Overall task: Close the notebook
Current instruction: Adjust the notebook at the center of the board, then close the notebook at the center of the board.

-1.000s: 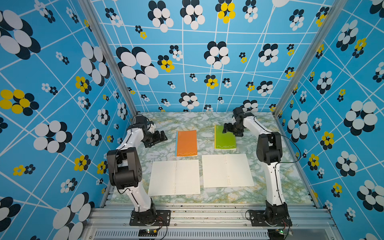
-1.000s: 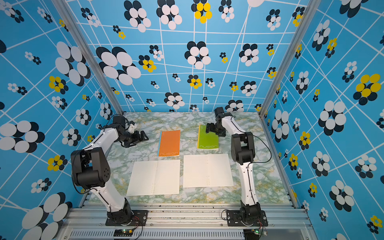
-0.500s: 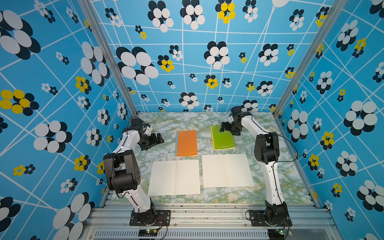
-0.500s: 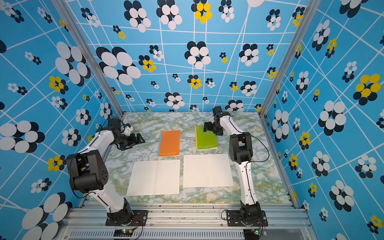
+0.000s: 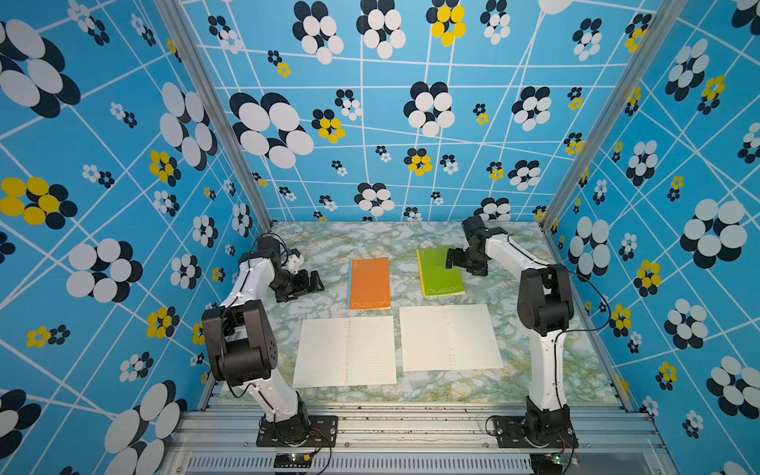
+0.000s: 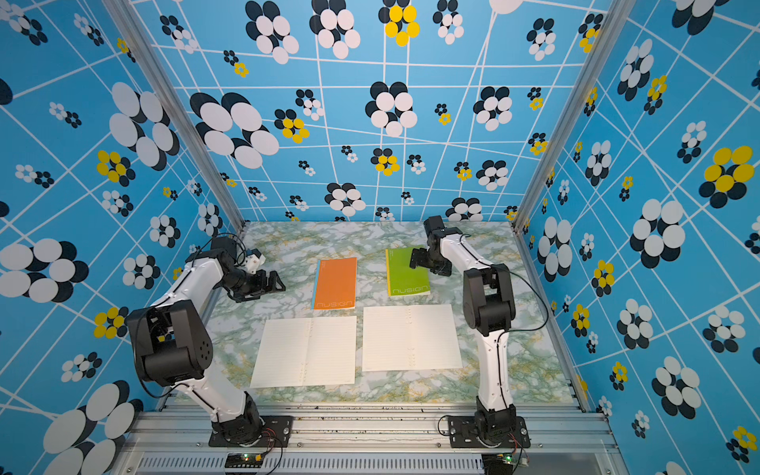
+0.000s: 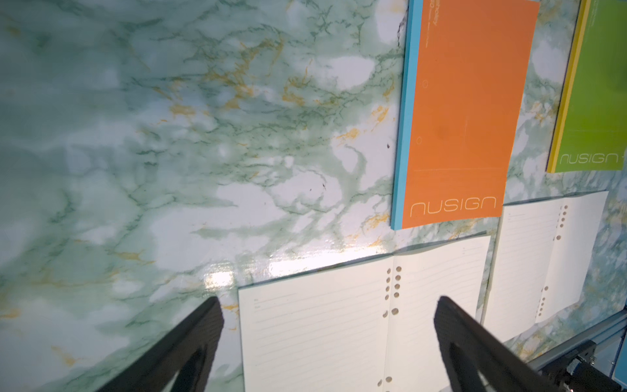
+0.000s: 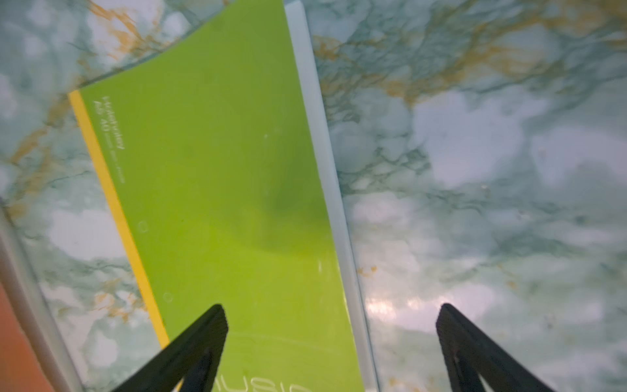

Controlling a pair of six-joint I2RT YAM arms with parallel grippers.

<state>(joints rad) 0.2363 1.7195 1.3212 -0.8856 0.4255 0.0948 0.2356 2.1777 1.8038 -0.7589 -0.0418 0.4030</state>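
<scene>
Right gripper [image 5: 455, 260] is spread wide and grips nothing, straddling the right edge of the lime-green softcover notebook [image 5: 438, 274], which lies shut and flat at the back right of the green-veined marble tabletop [image 5: 370, 238]. The wrist view shows one finger [image 8: 200, 339] over the cover, the other over bare marble. Left gripper [image 5: 313, 283] is released too, empty, at the back left, apart from the closed orange softcover notebook [image 5: 369, 283]. Up front, one open cream lined notebook [image 5: 345, 351] lies flat beside a second open lined notebook [image 5: 450, 337]
</scene>
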